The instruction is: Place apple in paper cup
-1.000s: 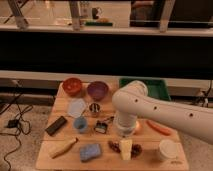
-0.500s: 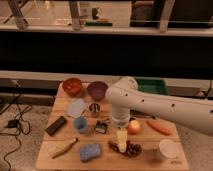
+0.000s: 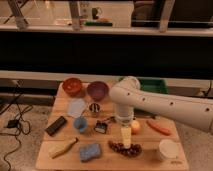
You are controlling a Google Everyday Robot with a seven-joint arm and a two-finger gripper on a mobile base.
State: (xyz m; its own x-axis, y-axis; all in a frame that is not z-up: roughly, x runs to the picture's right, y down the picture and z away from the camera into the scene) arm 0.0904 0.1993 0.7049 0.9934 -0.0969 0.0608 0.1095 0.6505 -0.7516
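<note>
Arm [image 3: 150, 102] has swung off the apple [image 3: 135, 126]; gripper [image 3: 125, 140] sits lower centre, just left of it, and we can't tell if it's open.

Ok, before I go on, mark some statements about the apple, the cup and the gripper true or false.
1. The apple is already inside the paper cup. False: it lies on the table, apart from the cup.
2. The carrot lies just image-right of the apple. True.
3. The gripper hangs over the red bowl. False: it is beside the apple, just above the grape bunch.
4. The paper cup stands near the table's front corner, image-right. True.
5. The paper cup lies tipped over. False: it stands upright, mouth up.
</note>
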